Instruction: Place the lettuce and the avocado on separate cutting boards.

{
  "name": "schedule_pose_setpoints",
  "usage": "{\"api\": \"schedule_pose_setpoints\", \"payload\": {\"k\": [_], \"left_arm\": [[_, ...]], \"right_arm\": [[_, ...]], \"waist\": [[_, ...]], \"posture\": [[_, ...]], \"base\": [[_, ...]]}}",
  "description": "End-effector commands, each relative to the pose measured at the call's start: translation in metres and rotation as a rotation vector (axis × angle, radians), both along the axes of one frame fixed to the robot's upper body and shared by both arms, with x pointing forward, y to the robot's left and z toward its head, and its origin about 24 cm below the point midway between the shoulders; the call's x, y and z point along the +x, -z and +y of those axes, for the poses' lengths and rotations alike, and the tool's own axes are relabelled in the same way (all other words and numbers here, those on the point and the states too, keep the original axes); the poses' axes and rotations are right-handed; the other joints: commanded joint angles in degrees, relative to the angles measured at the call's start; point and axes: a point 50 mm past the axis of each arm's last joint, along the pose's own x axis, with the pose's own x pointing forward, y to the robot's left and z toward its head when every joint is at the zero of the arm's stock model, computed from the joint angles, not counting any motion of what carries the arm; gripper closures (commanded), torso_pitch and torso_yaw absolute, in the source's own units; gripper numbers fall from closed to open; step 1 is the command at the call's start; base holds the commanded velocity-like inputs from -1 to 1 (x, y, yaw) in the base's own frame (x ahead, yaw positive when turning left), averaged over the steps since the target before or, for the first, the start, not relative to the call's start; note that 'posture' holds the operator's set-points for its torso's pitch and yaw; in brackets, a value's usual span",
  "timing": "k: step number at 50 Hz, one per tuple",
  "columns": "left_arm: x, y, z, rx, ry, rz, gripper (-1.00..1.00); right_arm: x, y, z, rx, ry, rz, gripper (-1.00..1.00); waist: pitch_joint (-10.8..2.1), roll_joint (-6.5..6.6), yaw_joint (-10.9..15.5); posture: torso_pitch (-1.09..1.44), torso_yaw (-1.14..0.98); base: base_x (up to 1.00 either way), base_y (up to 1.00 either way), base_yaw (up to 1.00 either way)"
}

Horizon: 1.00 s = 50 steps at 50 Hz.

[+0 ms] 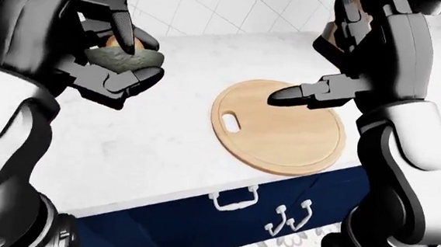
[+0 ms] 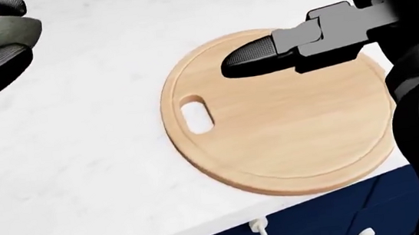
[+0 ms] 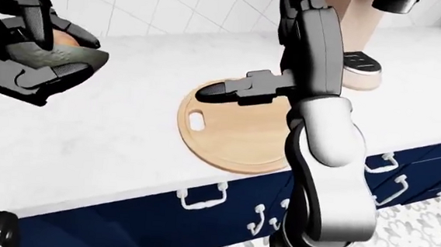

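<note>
- The black three-finger left hand (image 1: pixel 109 45) is clamped round the halved green-skinned avocado (image 1: pixel 124 57), held up above the white marble counter (image 1: pixel 149 148) at the left of the left-eye view, well apart from the board.
- The avocado's brown pit shows just above its rim between the fingers; the fruit is likely light, with soft flesh and a slick skin, so a gentle hold across its firm outer shell, as here, probably suits it better than any squeeze on the cut face.
- The round pale wooden cutting board (image 2: pixel 287 121), with a slot handle at its left, lies bare near the counter's edge above navy drawers (image 1: pixel 229 217).
- The right hand (image 2: pixel 280 50) hovers over the board's upper part, one finger stretched out leftward; it holds nothing and looks open.
- Only the right-eye view shows a second, light wooden object (image 3: pixel 361 57) at the right on the counter, perhaps another board; what it is cannot be told. No lettuce shows in any view.
- The head view gives the board's groove and slot clearly.
</note>
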Motion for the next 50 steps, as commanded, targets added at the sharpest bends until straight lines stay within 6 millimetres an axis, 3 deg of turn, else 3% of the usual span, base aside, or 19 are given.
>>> {"api": "schedule_pose_setpoints", "payload": {"k": [1,12,18,22,23,24,25,26,27,35,45,50], "left_arm": [[0.002,-0.014,-0.008,0.021,0.028,-0.091,1.00],[0.065,-0.027,-0.060,0.061,0.183,-0.081,1.00],[0.087,-0.027,-0.075,0.065,0.215,-0.072,1.00],[0.103,-0.020,-0.092,0.077,0.254,-0.046,1.00],[0.106,-0.019,-0.096,0.079,0.261,-0.044,1.00],[0.107,-0.019,-0.100,0.081,0.274,-0.042,1.00],[0.107,-0.020,-0.102,0.080,0.276,-0.044,1.00],[0.107,-0.020,-0.103,0.079,0.279,-0.043,1.00],[0.107,-0.019,-0.103,0.077,0.280,-0.044,1.00],[0.107,-0.016,-0.101,0.078,0.277,-0.036,1.00],[0.137,0.024,-0.105,0.106,0.260,0.049,1.00],[0.147,0.037,-0.118,0.117,0.289,0.086,1.00]], "right_arm": [[-0.007,-0.012,-0.003,0.008,0.011,-0.079,-1.00],[-0.007,-0.011,-0.012,0.022,0.043,-0.076,-1.00],[-0.009,-0.008,-0.013,0.036,0.045,-0.072,-1.00],[-0.010,-0.006,-0.014,0.051,0.048,-0.063,-1.00],[-0.010,-0.005,-0.015,0.054,0.051,-0.061,-1.00],[-0.011,-0.004,-0.015,0.044,0.053,-0.064,-1.00],[-0.011,-0.004,-0.016,0.051,0.051,-0.062,-1.00],[-0.011,-0.004,-0.016,0.052,0.052,-0.062,-1.00],[-0.011,-0.003,-0.016,0.052,0.051,-0.061,-1.00],[-0.014,-0.004,-0.015,0.051,0.047,-0.064,-1.00],[-0.013,-0.006,-0.015,0.037,0.048,-0.073,-1.00],[-0.013,-0.004,-0.015,0.035,0.046,-0.072,-1.00]], "waist": [[-1.50,0.35,-0.09],[-1.69,-1.34,1.32],[-1.91,-1.90,1.65],[-2.05,-2.06,1.76],[-3.26,-1.88,1.63],[-3.00,-0.75,1.23],[-1.47,-0.36,1.21],[-2.29,-2.73,1.58],[-2.35,-2.16,1.62],[-2.37,-1.71,1.06],[-2.80,-2.03,0.99],[-2.95,-2.34,1.17]], "posture": [[0.00,0.00],[0.00,0.00],[0.00,0.00],[0.00,0.00],[0.00,0.00],[0.00,0.00],[0.00,0.00],[0.00,0.00],[0.00,0.00],[0.00,0.00],[0.00,0.00],[0.00,0.00]], "base": [[0.00,0.00,0.00],[0.00,0.00,0.00],[0.00,0.00,0.00],[0.00,0.00,0.00],[0.00,-0.25,0.00],[0.00,-0.34,0.00],[0.00,0.00,0.00],[0.00,0.00,0.00],[0.00,0.00,0.00],[0.00,0.00,0.00],[0.00,0.00,0.00],[0.00,0.00,0.00]]}}
